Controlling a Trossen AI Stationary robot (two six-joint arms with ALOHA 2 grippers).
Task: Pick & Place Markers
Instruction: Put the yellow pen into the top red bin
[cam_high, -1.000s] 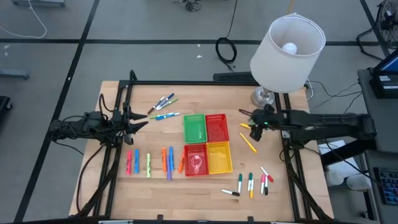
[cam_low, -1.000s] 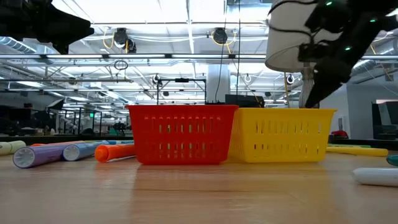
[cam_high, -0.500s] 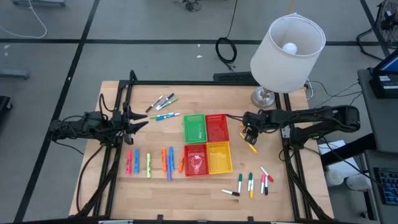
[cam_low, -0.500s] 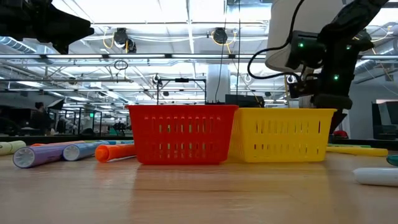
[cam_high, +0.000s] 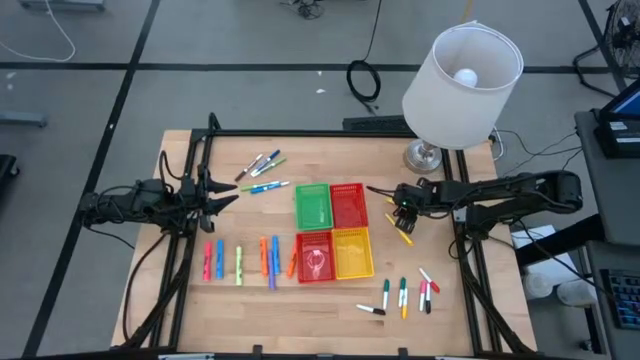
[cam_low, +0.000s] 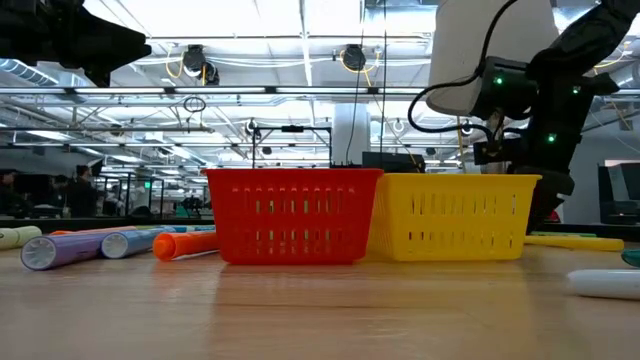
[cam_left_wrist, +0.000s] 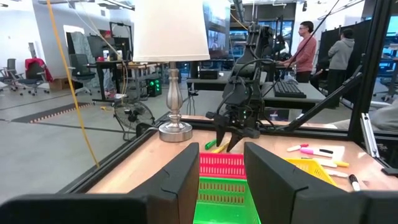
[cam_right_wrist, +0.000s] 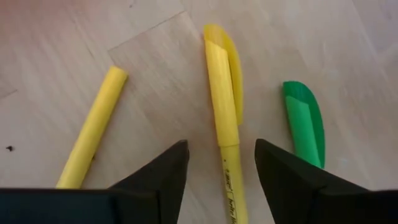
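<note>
**Right gripper low over yellow markers beside the baskets**

Right gripper (cam_high: 401, 213) down at the wooden table (cam_high: 320, 300), just right of the four small square plastic baskets (cam_high: 334, 232), fingers partly open and closing and holding nothing. Between the two dark fingers, seen from the right wrist: a yellow capped marker with a clip (cam_right_wrist: 224, 112) lying flat on the wood, not yet pinched. Beside it on one side a plain yellow stick marker (cam_right_wrist: 93, 127), on the other side a green capped marker (cam_right_wrist: 305, 121), both apart from the fingers.

Left gripper (cam_high: 228, 196) waiting at the left edge of the table, raised, fingers half spread with nothing between them.

Other markers in three groups: a short row of pink, blue, green, orange and purple ones (cam_high: 245, 260) left of the baskets; some blue, green and white ones (cam_high: 262, 172) near the far left corner; a few white, green, orange and red ones (cam_high: 405, 295) at the near right. White lamp with a metal foot (cam_high: 460, 75) at the far right corner. Two persons (cam_left_wrist: 323, 53) standing in the room behind, seen from the left wrist
</note>
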